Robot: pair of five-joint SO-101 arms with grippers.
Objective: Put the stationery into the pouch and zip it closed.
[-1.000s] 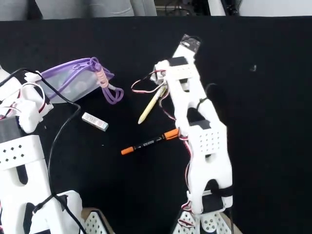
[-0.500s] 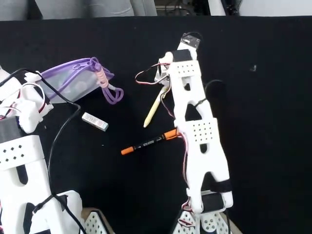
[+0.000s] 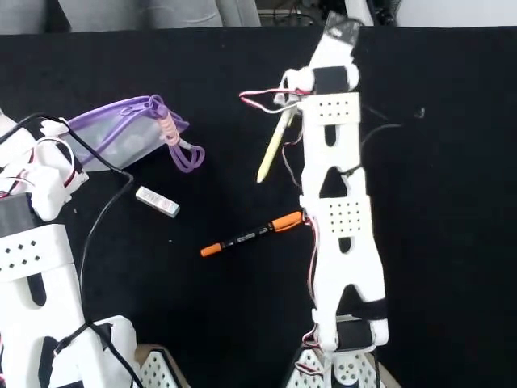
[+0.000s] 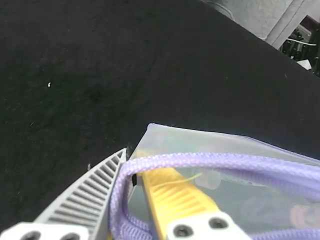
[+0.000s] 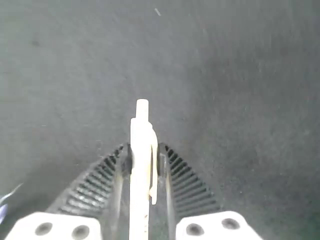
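Clenched in the right gripper (image 5: 143, 148), the pen (image 3: 272, 149) is now lifted toward twelve o'clock; the pouch (image 3: 121, 139) at nine o'clock, pinched by the left gripper (image 4: 131, 172), is next.

Table (image 3: 452, 202) covered with black cloth; small light speck (image 3: 418, 113) seen on it toward far right. Grey fabric (image 3: 161, 12) seen past far edge, at left. Dark cables (image 3: 295, 10) bunched just beside it. White surface (image 3: 460, 12) seen beyond far right corner. Tan patch (image 3: 149, 356) glimpsed at near edge.
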